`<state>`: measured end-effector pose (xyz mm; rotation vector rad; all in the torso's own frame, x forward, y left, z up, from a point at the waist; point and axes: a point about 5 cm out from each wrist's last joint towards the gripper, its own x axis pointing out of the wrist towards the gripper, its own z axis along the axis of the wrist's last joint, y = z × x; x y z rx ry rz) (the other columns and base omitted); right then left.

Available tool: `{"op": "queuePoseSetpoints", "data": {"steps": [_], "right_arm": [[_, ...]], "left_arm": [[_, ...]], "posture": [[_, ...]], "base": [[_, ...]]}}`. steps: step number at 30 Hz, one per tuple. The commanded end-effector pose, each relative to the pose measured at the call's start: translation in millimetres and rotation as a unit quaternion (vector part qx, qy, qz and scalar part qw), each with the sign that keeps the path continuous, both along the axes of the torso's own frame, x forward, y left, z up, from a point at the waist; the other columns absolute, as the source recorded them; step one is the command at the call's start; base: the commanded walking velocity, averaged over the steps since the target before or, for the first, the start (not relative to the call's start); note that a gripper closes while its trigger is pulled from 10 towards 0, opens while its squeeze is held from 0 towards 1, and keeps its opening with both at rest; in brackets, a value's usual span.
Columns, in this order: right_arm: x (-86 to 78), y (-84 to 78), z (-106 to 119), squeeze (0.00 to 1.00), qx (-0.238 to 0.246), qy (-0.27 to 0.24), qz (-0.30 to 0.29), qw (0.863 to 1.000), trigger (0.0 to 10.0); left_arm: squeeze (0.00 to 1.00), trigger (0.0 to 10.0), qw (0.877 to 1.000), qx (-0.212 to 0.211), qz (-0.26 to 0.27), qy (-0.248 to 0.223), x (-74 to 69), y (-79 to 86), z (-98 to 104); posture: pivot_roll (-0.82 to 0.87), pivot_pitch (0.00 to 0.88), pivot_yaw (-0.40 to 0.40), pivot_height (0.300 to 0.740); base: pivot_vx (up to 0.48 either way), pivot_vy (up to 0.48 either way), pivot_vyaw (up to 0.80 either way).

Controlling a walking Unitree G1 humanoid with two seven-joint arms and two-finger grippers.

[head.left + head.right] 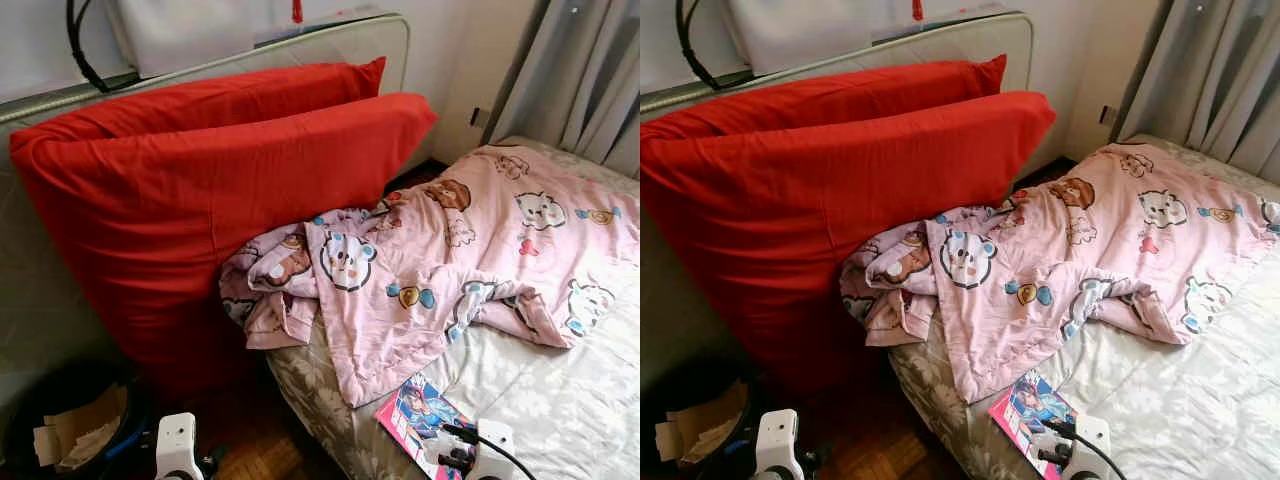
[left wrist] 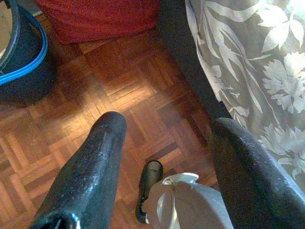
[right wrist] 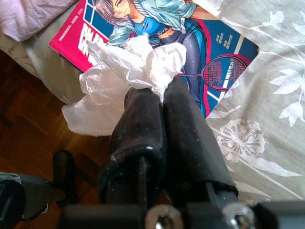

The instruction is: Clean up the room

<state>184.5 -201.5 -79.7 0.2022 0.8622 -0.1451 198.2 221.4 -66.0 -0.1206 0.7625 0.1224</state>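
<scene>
My right gripper (image 3: 157, 93) is shut on a crumpled white tissue (image 3: 119, 71), held just above the bed's corner. Under it lies a pink and blue magazine (image 3: 224, 43) with a drawn figure on its cover, flat on the grey floral sheet (image 1: 560, 400) near the foot of the bed (image 1: 415, 410). My left gripper (image 2: 167, 124) hangs open over the parquet floor (image 2: 124, 95) beside the bed, nothing between its fingers. A black bin with a blue rim (image 2: 24, 71) stands on the floor to the left and holds torn cardboard (image 1: 80, 425).
A big folded red mattress leans against the headboard at the left. A pink cartoon blanket (image 1: 450, 260) lies rumpled across the bed. Grey curtains (image 1: 590, 70) hang at the back right. The bed's side drops to the floor between my arms.
</scene>
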Motion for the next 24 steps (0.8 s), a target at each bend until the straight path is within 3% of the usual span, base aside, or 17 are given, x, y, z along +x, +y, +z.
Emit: {"op": "queuePoseSetpoints", "data": {"steps": [1, 9, 16, 20, 24], "right_arm": [[-1.0, 1.7, -1, 0.00, 0.000, 0.009, 0.005, 1.000, 10.0], [-7.5, -8.4, -3, 0.00, 0.001, 0.018, -0.031, 0.999, 10.0], [-13.4, -8.3, -6, 0.00, -0.001, 0.029, -0.025, 0.999, 10.0], [-14.6, -16.5, -5, 0.00, -0.015, 0.029, -0.023, 0.999, 10.0], [-15.4, -19.8, -4, 0.00, -0.013, 0.024, -0.030, 0.999, 10.0]], "left_arm": [[0.00, 10.0, 1.000, -0.001, 0.002, 0.013, -2.8, 2.1, -2], [0.00, 10.0, 1.000, 0.000, 0.000, 0.022, -6.0, 2.0, -4], [0.00, 10.0, 1.000, -0.003, -0.001, 0.021, -4.0, 0.1, -3], [0.00, 10.0, 1.000, -0.002, -0.001, 0.019, -2.4, 0.4, -2], [0.00, 10.0, 1.000, -0.001, -0.001, 0.017, -1.5, 1.8, -2]], "posture": [[0.10, 0.000, -0.034, 0.740], [0.09, 0.000, -0.022, 0.740], [0.10, 0.000, -0.025, 0.740], [0.10, 0.000, -0.020, 0.740], [0.10, 0.000, -0.018, 0.740]], "base": [[0.000, 0.000, 0.00], [0.000, 0.201, 0.00], [0.000, 0.288, 0.00], [0.000, 0.318, 0.00], [0.000, 0.315, 0.54]]}}
